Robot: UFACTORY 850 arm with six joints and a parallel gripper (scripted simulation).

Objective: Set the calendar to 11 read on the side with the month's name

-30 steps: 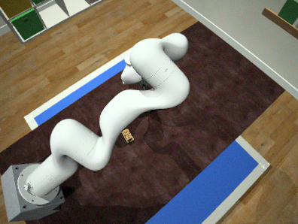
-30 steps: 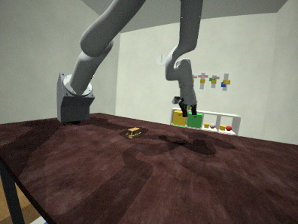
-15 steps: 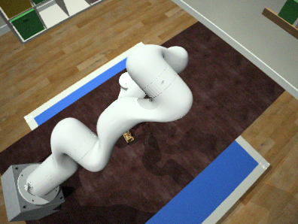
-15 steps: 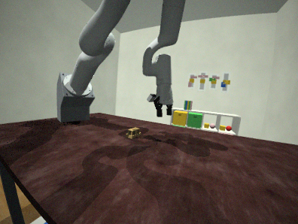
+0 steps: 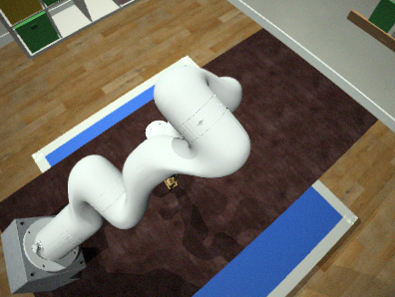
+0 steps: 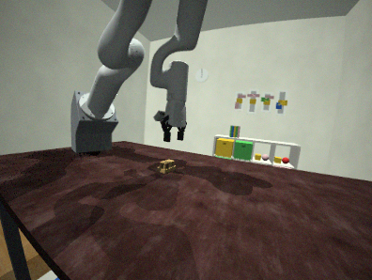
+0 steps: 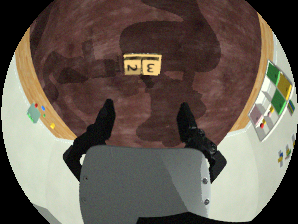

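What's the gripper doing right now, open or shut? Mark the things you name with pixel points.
Black two-fingered gripper [image 6: 174, 136] [image 7: 146, 108]: open, nothing between its fingers, above the dark reddish-brown tabletop [image 6: 225, 211] [image 7: 240, 60].
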